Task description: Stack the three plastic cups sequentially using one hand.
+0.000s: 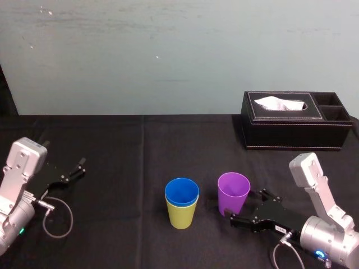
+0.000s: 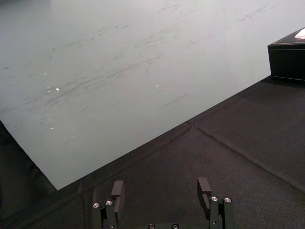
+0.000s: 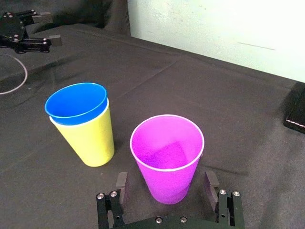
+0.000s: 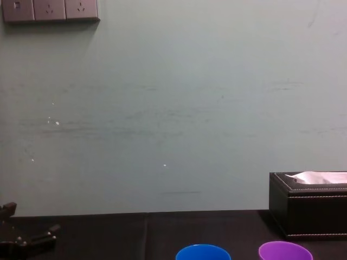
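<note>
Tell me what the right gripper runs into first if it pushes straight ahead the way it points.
The purple cup: it stands just ahead of the right gripper, centred on the gap between its open fingers, possibly partly inside it. The left gripper is parked at far left.

Soft, even light fills the scene, leaving the pale wall [image 4: 173,108] uniformly bright apart from a few tiny white glints, while the black worktop [image 1: 123,168] soaks it up and shows almost no cast shadows. In the head view the purple cup [image 1: 234,191], at 5 o'clock from centre, glows where light passes through its thin sides. The tissue box [image 1: 291,129] at 3 o'clock carries a faint sheen along its top, and a dark strip [image 1: 3,89] sits at the 9 o'clock edge.
</note>
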`<state>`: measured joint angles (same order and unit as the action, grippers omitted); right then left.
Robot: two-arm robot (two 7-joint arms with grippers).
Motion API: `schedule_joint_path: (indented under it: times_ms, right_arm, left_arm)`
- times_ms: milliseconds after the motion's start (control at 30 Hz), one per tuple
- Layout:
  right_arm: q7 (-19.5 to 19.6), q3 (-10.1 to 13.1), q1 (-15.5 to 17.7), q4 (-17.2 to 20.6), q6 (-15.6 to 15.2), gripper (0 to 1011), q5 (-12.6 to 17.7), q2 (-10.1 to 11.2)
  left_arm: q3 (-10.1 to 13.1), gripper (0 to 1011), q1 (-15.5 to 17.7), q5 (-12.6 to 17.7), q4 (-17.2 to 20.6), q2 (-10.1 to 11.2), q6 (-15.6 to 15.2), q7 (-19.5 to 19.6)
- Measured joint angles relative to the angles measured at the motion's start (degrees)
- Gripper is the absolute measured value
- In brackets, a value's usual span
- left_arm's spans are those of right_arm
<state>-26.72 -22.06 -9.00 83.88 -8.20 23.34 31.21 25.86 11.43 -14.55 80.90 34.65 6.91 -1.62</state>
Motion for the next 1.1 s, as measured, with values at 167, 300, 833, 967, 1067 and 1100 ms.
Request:
schedule_joint_path:
  times_ms: [167,300,833,967,1067,1100]
  right_arm:
    - [-0.11,-0.19,-1.07,-1.10,0.44,1004,-0.45,-0.78]
    - [-0.11,-0.17,-1.71,-1.58,0.66,1004,-0.62,-1.33]
    - [-0.38,-0.75,-3.51,-3.33,0.60,1004,-1.43,-2.68]
    - [-0.47,-0.77,-3.64,-3.53,0.61,1004,-1.50,-2.80]
    - [-0.58,-0.77,-3.71,-3.64,0.67,1004,-1.50,-2.85]
    - [-0.59,-0.77,-3.71,-3.64,0.67,1004,-1.50,-2.85]
  left_arm:
    - [0.00,1000,0.00,0.00,0.00,0.00,0.00,0.00]
    - [0.00,1000,0.00,0.00,0.00,0.00,0.00,0.00]
    - [0.00,1000,0.00,0.00,0.00,0.00,0.00,0.00]
    - [0.00,1000,0.00,0.00,0.00,0.00,0.00,0.00]
    - [0.00,1000,0.00,0.00,0.00,0.00,0.00,0.00]
    - [0.00,1000,0.00,0.00,0.00,0.00,0.00,0.00]
